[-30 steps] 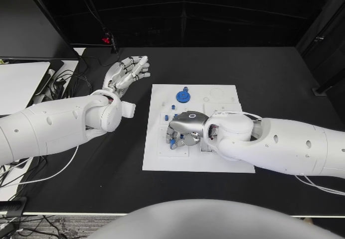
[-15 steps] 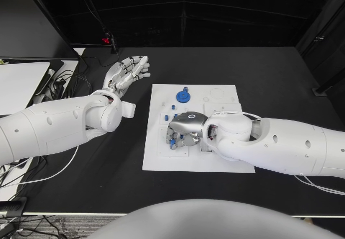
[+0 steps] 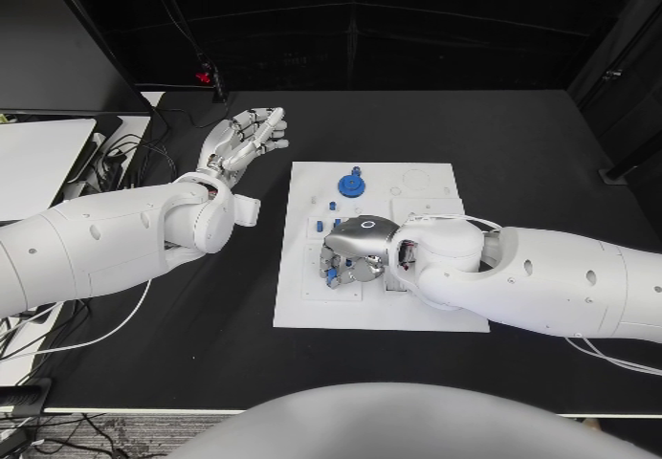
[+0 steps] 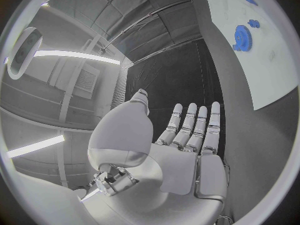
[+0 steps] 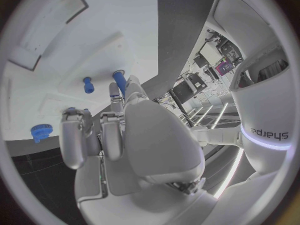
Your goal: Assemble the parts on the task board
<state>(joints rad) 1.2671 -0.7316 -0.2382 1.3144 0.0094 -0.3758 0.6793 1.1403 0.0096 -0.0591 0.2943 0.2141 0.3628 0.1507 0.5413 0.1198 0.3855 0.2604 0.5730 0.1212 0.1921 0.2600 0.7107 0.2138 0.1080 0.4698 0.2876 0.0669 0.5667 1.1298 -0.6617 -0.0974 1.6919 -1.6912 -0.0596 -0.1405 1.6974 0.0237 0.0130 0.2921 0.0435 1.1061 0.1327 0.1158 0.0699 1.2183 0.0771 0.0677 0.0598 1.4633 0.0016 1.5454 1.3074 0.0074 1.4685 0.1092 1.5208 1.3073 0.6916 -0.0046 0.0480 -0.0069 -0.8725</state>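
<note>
The right robot hand [image 3: 353,256] hangs low over the left half of the white board [image 3: 434,311], fingers curled downward among the small blue pegs [image 3: 320,226]. In its wrist view one blue peg [image 5: 118,80] sits right against the fingertips [image 5: 115,92] with a second peg [image 5: 88,84] just beside it, both seemingly standing upright in the board; whether a peg is actually pinched I cannot tell, since the fingers cover the contact. The blue gear [image 3: 353,182] lies further up the board, beyond the hand on the far side from the robot. The left robot hand [image 3: 246,136] rests off the board over the black bench [image 3: 165,335], fingers straight and apart, holding nothing (so the right arm is clearly the nearer one). The coming move likely turns on that nearest peg lying directly under the right fingertips.
</note>
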